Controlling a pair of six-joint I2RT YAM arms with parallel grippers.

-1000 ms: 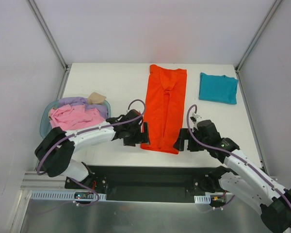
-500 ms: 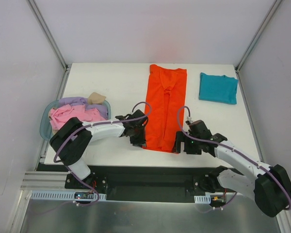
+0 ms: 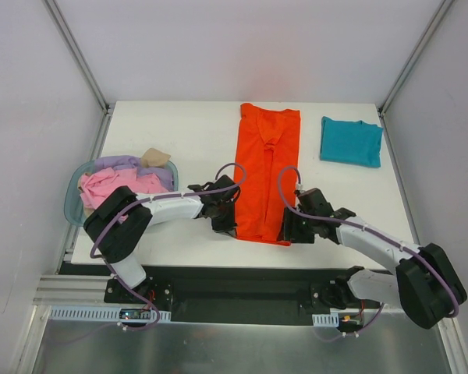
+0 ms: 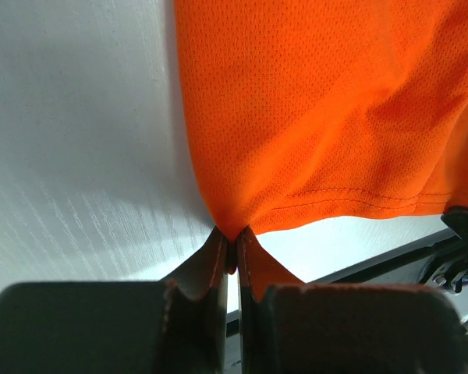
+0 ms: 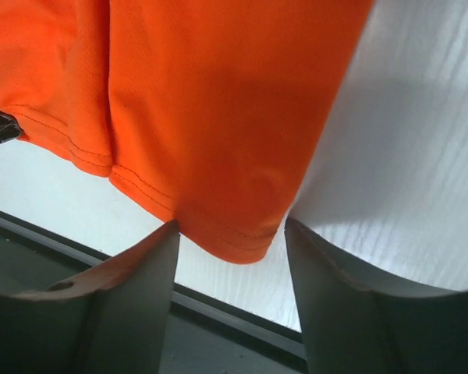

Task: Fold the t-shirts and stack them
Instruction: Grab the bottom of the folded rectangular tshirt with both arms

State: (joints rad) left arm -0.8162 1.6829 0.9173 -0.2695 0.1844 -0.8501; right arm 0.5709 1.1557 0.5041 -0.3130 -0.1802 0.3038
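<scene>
The orange-red t-shirt (image 3: 267,171) lies as a long narrow strip down the middle of the white table (image 3: 179,140). My left gripper (image 3: 232,227) sits at its near left corner. In the left wrist view that gripper (image 4: 234,241) is shut on a pinch of the orange hem (image 4: 320,101). At the near right corner is my right gripper (image 3: 285,231). Seen from the right wrist, it (image 5: 230,224) stands open, its fingers either side of the orange corner (image 5: 203,101) with gaps showing. A folded teal t-shirt (image 3: 351,141) rests at the back right.
A translucent blue basket (image 3: 69,199) at the table's left edge holds a pink shirt (image 3: 117,187), a lavender one (image 3: 121,163) and a tan one (image 3: 156,157). The table's near edge and a dark rail run just in front of both grippers.
Both grippers came down onto the orange shirt's near corners. The left one closed on the hem. The right one's jaws narrowed around its corner.
</scene>
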